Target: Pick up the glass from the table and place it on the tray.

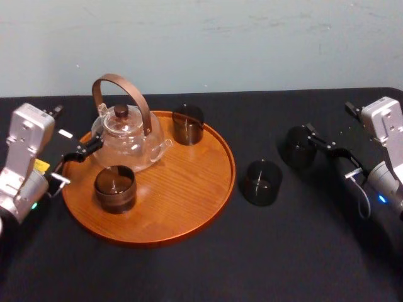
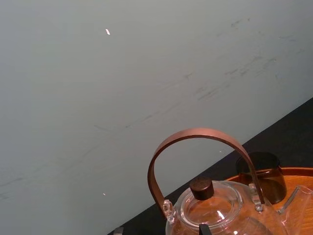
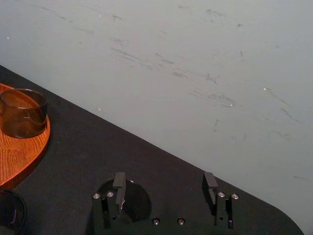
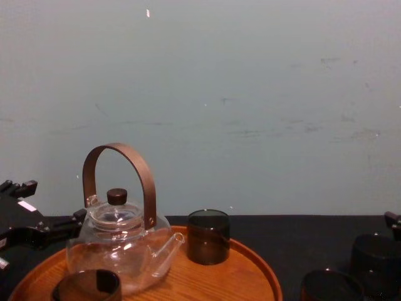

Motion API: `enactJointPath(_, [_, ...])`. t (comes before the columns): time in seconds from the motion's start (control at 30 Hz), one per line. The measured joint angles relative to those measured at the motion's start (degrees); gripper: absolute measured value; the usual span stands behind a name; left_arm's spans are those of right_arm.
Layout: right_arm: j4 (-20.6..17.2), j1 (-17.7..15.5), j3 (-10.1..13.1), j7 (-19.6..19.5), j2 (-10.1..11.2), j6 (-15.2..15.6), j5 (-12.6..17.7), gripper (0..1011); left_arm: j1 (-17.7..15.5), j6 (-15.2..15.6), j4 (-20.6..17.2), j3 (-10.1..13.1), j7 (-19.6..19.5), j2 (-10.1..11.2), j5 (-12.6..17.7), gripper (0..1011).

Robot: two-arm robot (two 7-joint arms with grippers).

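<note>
Dark glass [image 1: 298, 147] sits beside right tool [image 3: 164, 180]; wrist view shows fingers [image 3: 210, 182] spread.

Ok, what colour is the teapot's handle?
The handle is a matte reddish-brown, arching over the clear glass teapot. The left wrist view shows it best.

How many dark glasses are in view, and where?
4. On the tray: the far glass and the front glass, by the teapot. On the table: the middle glass and the rightmost glass at the right gripper.
</note>
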Motion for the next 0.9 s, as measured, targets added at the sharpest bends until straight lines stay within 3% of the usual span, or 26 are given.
enactJointPath(0.9, [0.00,0.00,0.00,0.00,0.00,0.00,0.00,1002,0.00,0.00,0.00,0.00,0.00,0.00,0.00,1001])
